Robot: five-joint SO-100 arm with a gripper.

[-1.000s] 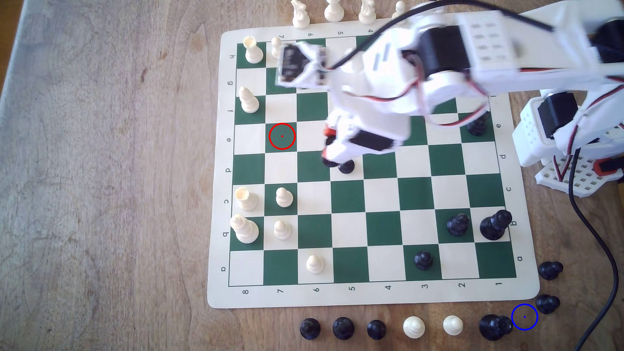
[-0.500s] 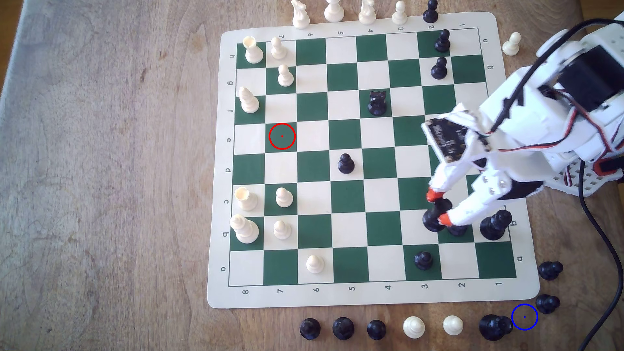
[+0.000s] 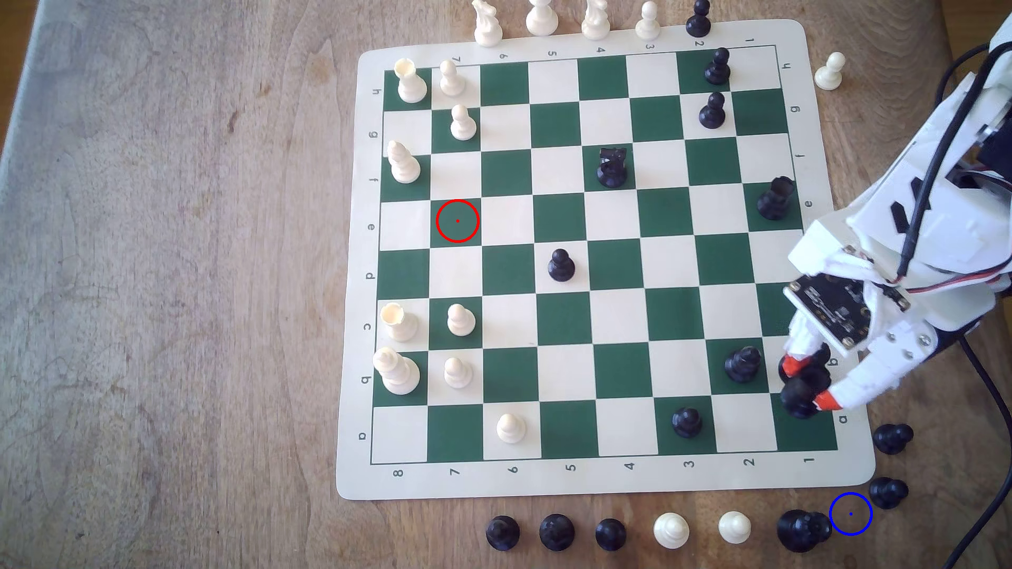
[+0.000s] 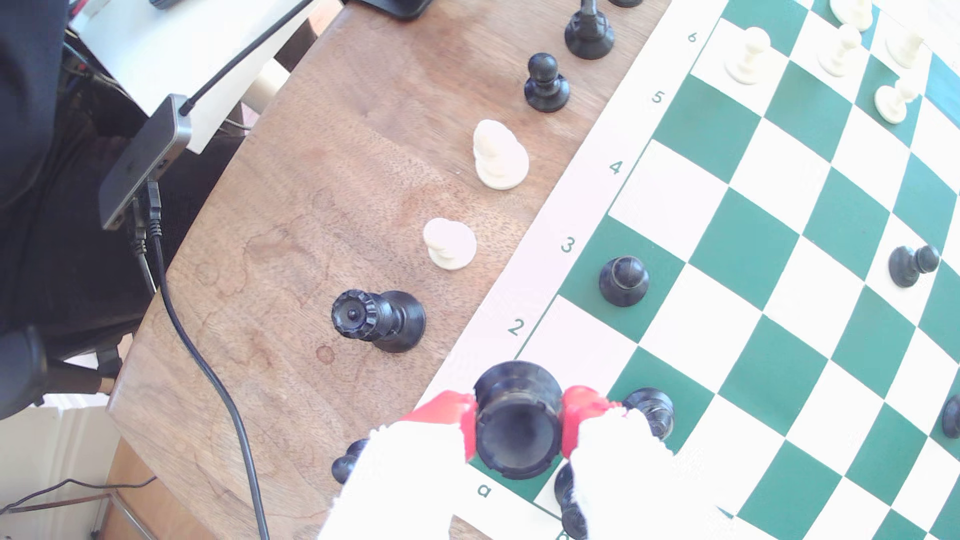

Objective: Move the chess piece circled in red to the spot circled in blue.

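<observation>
Board edge labels read a–h and 1–8. The hand (image 3: 808, 385) is clamped on the black chess piece (image 4: 517, 420), red fingertips (image 4: 447, 410) squeezing both sides, hanging over the board's (image 3: 602, 481) a1 corner. Arm reaches in from the exterior view's right. The blue-circled spot (image 3: 850, 514) on the desk (image 3: 164, 273) is bare.

The board (image 3: 591, 257) is checkered green and cream with a cream border. The rook (image 4: 517, 420) is glossy black between red fingertips (image 4: 447, 410). The table (image 3: 164, 273) is brown wood grain; the ring (image 3: 850, 514) is blue.
</observation>
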